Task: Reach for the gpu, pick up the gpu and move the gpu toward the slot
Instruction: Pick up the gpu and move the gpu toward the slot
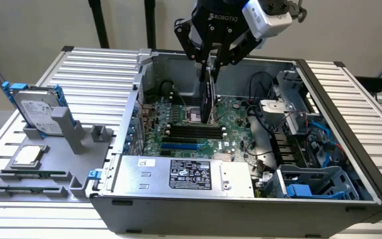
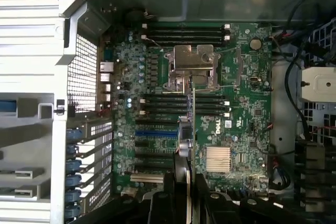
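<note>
Claw (image 1: 212,62): clenched on the top edge of the gpu (image 1: 210,94), above the open computer case (image 1: 244,209). Gpu: thin card seen edge-on, hanging straight down from the claw, long axis horizontal, lower edge just above the motherboard (image 1: 234,127) and apparently clear of it. In the wrist view the card (image 2: 190,129) runs out from between the fingers (image 2: 169,192), past the blue slot (image 2: 155,129) and toward the processor socket (image 2: 190,66).
</note>
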Motion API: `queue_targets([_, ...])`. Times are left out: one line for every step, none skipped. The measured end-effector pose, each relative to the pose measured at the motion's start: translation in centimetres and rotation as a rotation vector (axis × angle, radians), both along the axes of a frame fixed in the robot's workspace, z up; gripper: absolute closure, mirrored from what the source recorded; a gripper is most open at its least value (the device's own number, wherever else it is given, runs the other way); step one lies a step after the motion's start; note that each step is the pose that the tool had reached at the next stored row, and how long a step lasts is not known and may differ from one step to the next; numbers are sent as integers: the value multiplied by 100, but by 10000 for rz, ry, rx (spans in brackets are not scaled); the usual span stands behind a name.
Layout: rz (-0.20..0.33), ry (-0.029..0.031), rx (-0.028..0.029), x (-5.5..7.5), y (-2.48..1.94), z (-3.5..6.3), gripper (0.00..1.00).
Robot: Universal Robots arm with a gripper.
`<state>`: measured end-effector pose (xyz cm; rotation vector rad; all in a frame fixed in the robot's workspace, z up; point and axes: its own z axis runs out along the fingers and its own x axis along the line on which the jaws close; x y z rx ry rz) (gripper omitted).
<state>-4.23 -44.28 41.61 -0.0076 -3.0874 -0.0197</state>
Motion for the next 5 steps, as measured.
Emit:
queue_targets([0,0,0,0,0,0,74])
queue_targets([1,0,0,0,0,0,74])
queue_targets([1,0,0,1,0,0,74])
queue_targets([2,0,-1,1,0,0,74])
queue_targets([1,0,0,0,0,0,74])
